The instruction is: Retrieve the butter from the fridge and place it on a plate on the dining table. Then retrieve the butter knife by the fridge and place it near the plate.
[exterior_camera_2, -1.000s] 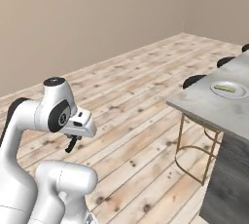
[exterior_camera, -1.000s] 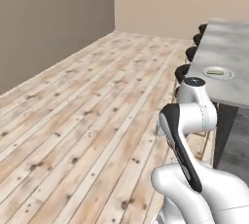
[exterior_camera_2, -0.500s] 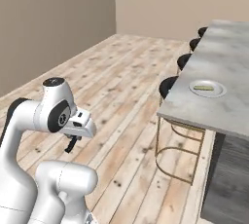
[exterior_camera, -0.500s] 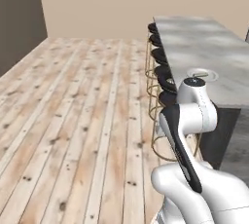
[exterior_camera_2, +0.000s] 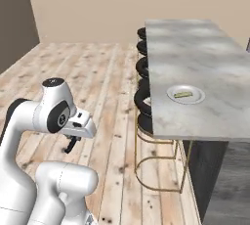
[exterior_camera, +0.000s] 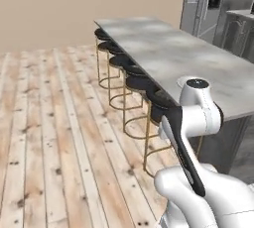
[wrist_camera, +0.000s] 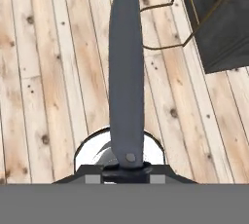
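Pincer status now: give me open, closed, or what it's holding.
Pincer: closed on the butter knife, blade pointing out ahead of the hand.

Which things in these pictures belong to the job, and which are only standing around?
Belong to the job:
- butter knife, held in the shut gripper
- plate on the dining table
- butter, lying on the plate

Only standing around:
- fridge, at the far end
- stools along the table
- wooden floor

Plate (exterior_camera_2: 186, 94) on the dining table (exterior_camera_2: 195, 62) near its stool-side edge, butter (exterior_camera_2: 182, 94) on the plate, stools (exterior_camera: 133, 83) lined beside the table, fridge (exterior_camera: 207, 1) beyond the table's far end
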